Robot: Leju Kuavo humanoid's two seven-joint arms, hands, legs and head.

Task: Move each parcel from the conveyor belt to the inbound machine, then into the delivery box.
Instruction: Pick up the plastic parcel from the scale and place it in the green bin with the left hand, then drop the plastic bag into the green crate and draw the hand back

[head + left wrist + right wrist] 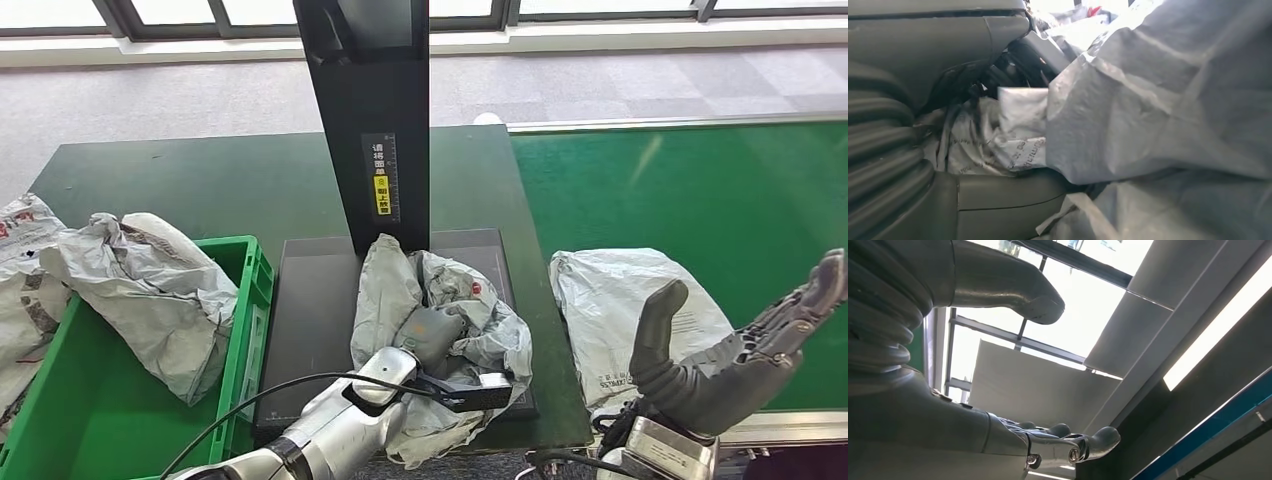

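A parcel-sorting workspace: beside the black upright inbound scanning machine (pixel 372 120) run a green conveyor belt (pixel 700 190) and a green plastic delivery crate (pixel 110 400), with grey plastic mail bags (pixel 150 290) around it.

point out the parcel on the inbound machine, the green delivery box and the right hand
parcel on the inbound machine (pixel 480 310): head view, crumpled upper side
green delivery box (pixel 250 300): head view, right wall
right hand (pixel 735 355): head view, palm

Head view high, facing down; left wrist close on parcel (pixel 1158 100), shared; right wrist faces ceiling.
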